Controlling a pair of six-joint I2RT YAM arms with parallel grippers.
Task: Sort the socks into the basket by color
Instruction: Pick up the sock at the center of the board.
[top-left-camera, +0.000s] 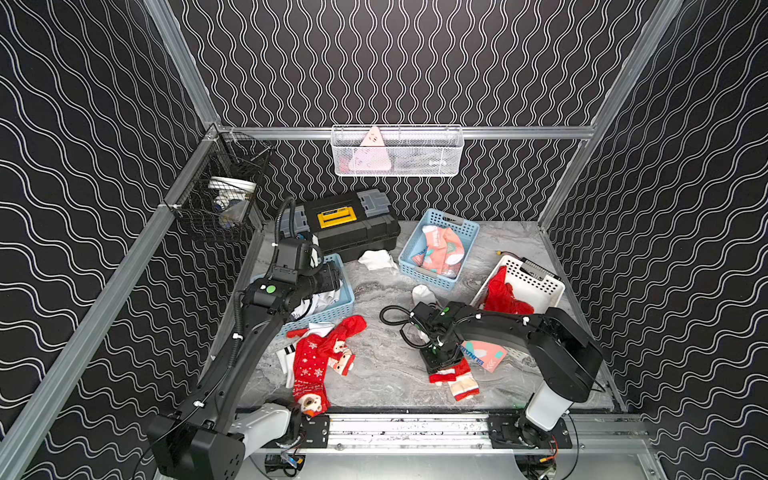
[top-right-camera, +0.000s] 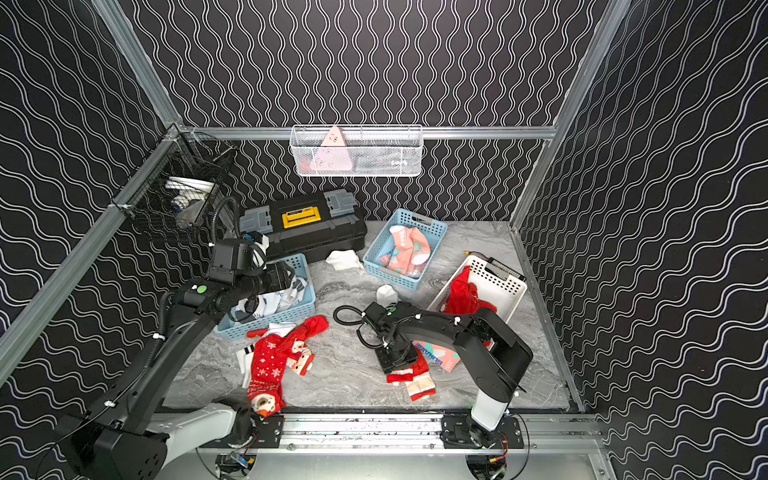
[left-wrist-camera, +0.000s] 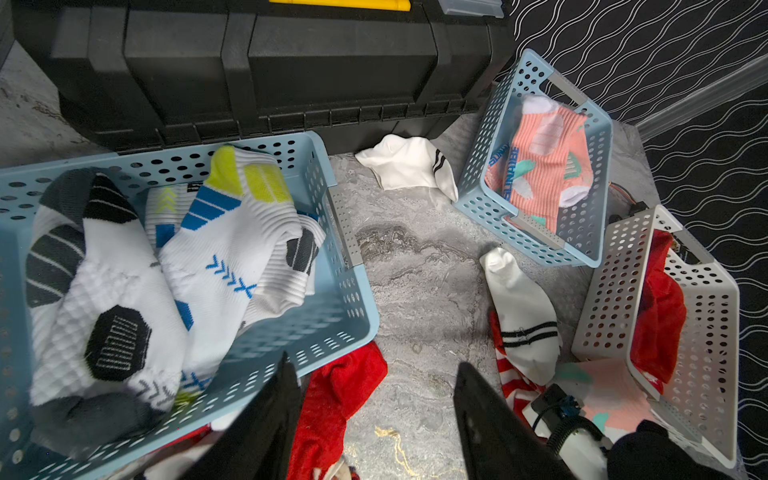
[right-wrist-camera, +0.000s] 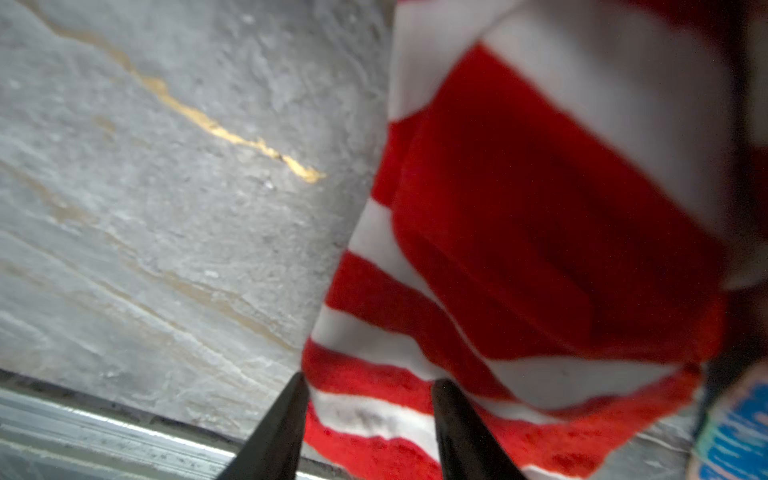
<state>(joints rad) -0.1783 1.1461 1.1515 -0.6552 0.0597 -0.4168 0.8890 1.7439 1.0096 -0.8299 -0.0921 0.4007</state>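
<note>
Right wrist view: right gripper (right-wrist-camera: 370, 377) sits jaws apart astride red-white striped sock (right-wrist-camera: 540, 216). Left gripper (left-wrist-camera: 374, 361) hangs wide, empty, beside blue basket (left-wrist-camera: 345, 299).

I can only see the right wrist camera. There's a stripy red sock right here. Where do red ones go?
Observer: Probably the white basket, far right; red socks lie in it.
Operator: Any more red ones out?
Observer: Yes, a Christmas sock lies front left.
Operator: Is the other gripper busy?
Observer: No, the left gripper hangs open and empty by the blue basket of white socks.
</note>
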